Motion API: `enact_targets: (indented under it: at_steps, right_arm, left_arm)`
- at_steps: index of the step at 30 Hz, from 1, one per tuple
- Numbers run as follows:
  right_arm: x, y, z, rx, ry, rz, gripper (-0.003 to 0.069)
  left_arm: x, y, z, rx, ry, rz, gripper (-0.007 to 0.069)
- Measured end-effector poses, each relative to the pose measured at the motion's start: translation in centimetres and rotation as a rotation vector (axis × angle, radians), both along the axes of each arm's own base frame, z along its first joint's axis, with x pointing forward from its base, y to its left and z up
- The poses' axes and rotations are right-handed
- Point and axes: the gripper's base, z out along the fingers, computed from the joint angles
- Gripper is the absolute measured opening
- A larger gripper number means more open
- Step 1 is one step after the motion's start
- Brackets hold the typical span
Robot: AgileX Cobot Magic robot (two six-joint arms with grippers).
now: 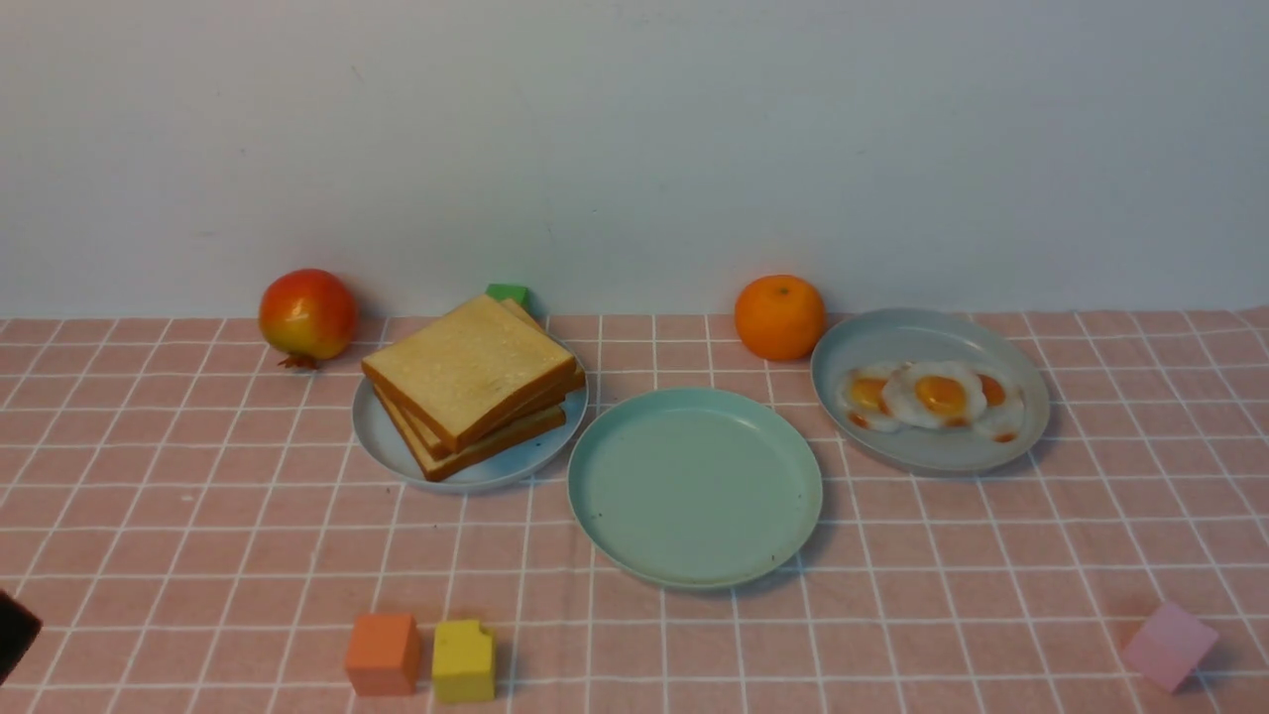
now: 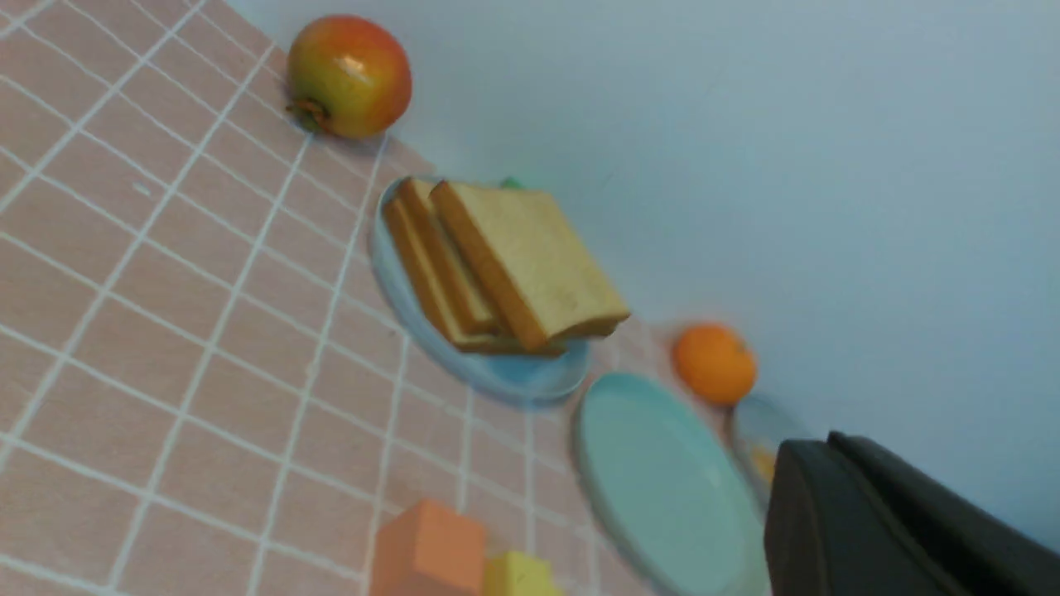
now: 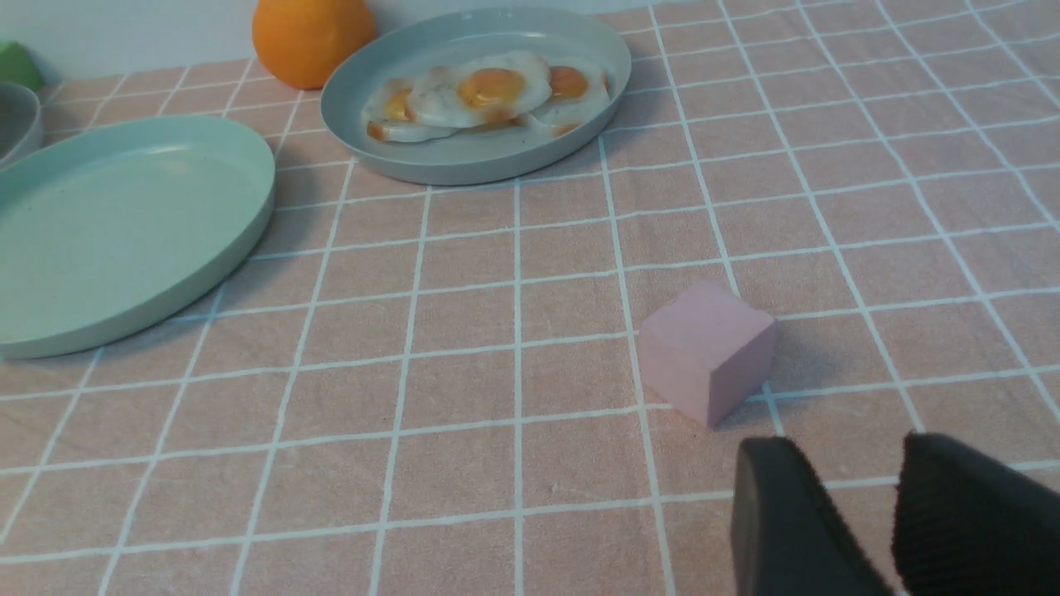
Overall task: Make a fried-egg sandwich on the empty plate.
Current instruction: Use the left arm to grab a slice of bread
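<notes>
The empty mint-green plate lies mid-worktop on the pink checked cloth. Just beside it on the left, a pale blue plate carries a stack of toast slices. To its right, a grey-blue plate holds three fried eggs. The left end effector is clenched on nothing, well left of the green plate. The right end effector is released, near a pink block right of that plate.
</notes>
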Motion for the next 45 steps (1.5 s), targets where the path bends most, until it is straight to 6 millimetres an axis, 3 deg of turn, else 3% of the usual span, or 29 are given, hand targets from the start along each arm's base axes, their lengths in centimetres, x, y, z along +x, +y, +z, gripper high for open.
enact_targets:
  at_steps: [5,11,15,16,24,27,29,30,31,34,39,40,42,45]
  right_arm:
    - [0.0,0.0,0.0,0.000,0.000,0.000,0.0240]
    - [0.0,0.0,0.1,0.011,-0.010,-0.001,0.0240]
    - [0.2,0.4,0.7,0.232,-0.085,-0.020,0.0240]
    - [0.3,0.5,1.3,0.384,-0.138,-0.036,0.0240]
    - [0.3,0.4,3.5,0.650,-0.295,-0.061,0.0240]
    - [-0.2,1.1,6.3,0.630,-0.221,0.015,0.0223]
    - [-0.9,2.1,10.9,0.469,-0.045,0.149,0.0177]
    - [-1.0,2.3,11.6,0.437,-0.011,0.167,0.0169]
    - [-1.0,2.7,14.9,0.277,0.163,0.259,0.0127]
    - [-0.2,3.0,18.6,0.098,0.350,0.363,0.0074]
    - [0.7,3.7,22.2,-0.026,0.374,0.506,0.0026]
    - [0.6,4.2,23.4,-0.067,0.343,0.595,0.0020]
    - [0.6,4.5,23.8,-0.080,0.329,0.636,0.0020]
    - [0.2,5.0,24.4,-0.098,0.302,0.724,0.0020]
  left_arm:
    - [3.0,-1.4,2.7,0.241,0.253,-0.225,0.0013]
    - [5.9,-3.7,5.1,0.358,0.280,-0.436,0.0013]
    - [7.6,-5.8,4.7,0.378,0.364,-0.556,0.0013]
    - [8.3,-6.7,4.3,0.400,0.413,-0.612,0.0013]
    - [10.7,-9.0,3.0,0.423,0.489,-0.695,0.0013]
    - [11.2,-9.1,3.2,0.478,0.439,-0.713,0.0013]
    - [12.7,-9.6,4.0,0.567,0.405,-0.738,0.0013]
    - [12.7,-9.6,4.0,0.567,0.405,-0.738,0.0013]
    - [14.4,-10.1,5.1,0.622,0.405,-0.745,0.0013]
    - [17.5,-11.2,5.5,0.678,0.456,-0.757,0.0013]
    - [21.2,-12.6,4.5,0.725,0.535,-0.781,0.0013]
    - [23.1,-13.4,4.2,0.740,0.545,-0.784,0.0013]
    - [24.1,-13.7,4.0,0.750,0.547,-0.783,0.0013]
    - [27.3,-14.7,2.9,0.821,0.544,-0.780,0.0013]
